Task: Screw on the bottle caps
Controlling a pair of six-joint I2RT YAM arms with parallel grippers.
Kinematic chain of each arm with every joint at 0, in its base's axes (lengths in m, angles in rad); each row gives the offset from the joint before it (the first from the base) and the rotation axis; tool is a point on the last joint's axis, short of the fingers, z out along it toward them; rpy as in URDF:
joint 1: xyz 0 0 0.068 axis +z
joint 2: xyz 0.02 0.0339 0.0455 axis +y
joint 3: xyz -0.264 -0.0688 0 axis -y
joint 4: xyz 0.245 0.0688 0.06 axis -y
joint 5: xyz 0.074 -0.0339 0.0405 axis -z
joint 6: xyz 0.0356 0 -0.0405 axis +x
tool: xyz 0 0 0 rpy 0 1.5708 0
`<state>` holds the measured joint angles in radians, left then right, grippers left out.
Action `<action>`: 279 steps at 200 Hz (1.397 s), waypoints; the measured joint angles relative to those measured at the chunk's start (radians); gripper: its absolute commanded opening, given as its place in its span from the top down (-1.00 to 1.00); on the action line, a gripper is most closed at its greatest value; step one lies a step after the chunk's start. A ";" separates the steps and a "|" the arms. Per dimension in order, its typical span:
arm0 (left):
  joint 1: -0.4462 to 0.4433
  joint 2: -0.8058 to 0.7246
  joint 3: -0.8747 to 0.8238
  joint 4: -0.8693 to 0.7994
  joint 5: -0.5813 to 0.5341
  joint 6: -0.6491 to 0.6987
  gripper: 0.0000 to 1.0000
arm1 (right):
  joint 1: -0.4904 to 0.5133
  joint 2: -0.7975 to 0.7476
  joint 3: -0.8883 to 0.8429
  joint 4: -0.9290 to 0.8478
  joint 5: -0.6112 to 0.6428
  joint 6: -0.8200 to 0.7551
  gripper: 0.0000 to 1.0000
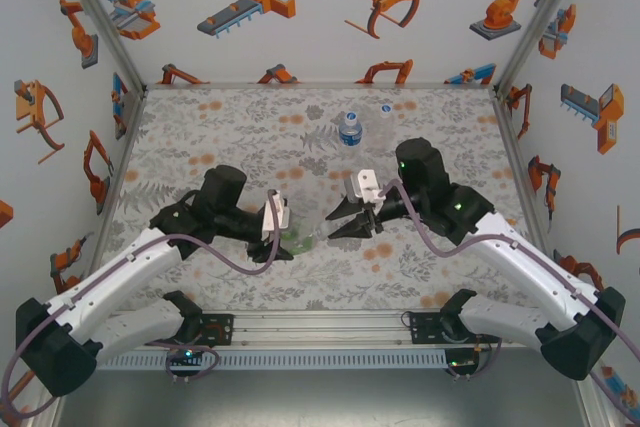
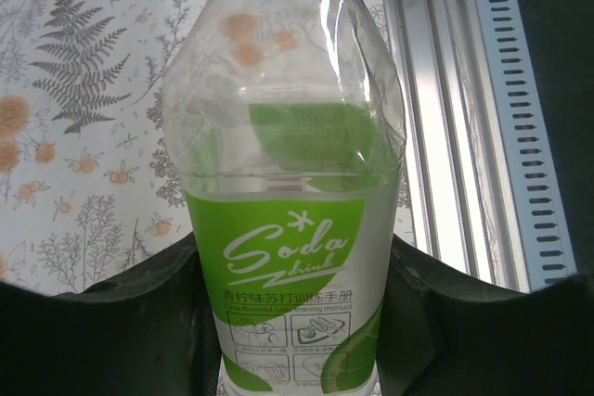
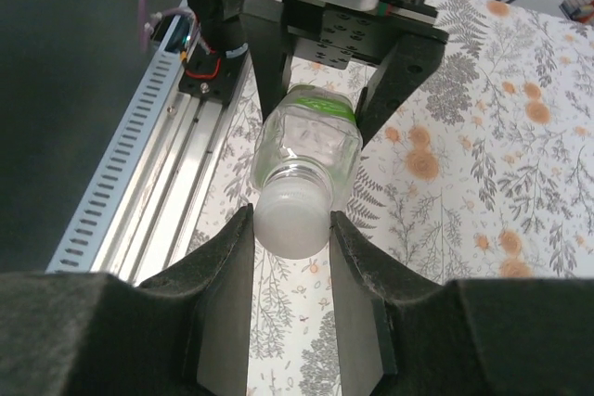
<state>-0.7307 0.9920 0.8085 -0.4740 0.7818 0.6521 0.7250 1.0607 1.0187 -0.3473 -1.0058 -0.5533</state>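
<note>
Right wrist | right hand (image 3: pixel 290 222) pinches cap (image 3: pixel 292 229) on green bottle (image 3: pixel 311 141) | left hand (image 2: pixel 297 322) grasps its body

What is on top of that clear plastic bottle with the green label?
A round whitish plastic cap covers the neck of the green-labelled bottle, pinched by the right gripper. It hides the mouth and thread; how far it is screwed on cannot be seen.

Floral table (image 1: pixel 200 132), robot-print walls (image 1: pixel 320 47)
</note>
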 measured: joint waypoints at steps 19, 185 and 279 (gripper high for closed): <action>-0.003 0.006 0.003 -0.014 0.001 0.006 1.00 | 0.005 0.001 0.000 -0.015 -0.006 -0.048 1.00; 0.000 0.109 0.085 -0.095 -0.006 0.089 1.00 | 0.016 0.008 -0.023 -0.001 0.055 -0.042 1.00; 0.149 0.240 0.157 0.000 -0.008 0.153 1.00 | -0.030 0.090 -0.029 0.256 0.446 0.787 1.00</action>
<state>-0.5816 1.2320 0.9657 -0.4736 0.7742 0.8055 0.6949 1.1507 0.9901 -0.0917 -0.5602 0.2337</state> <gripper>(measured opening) 0.514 0.342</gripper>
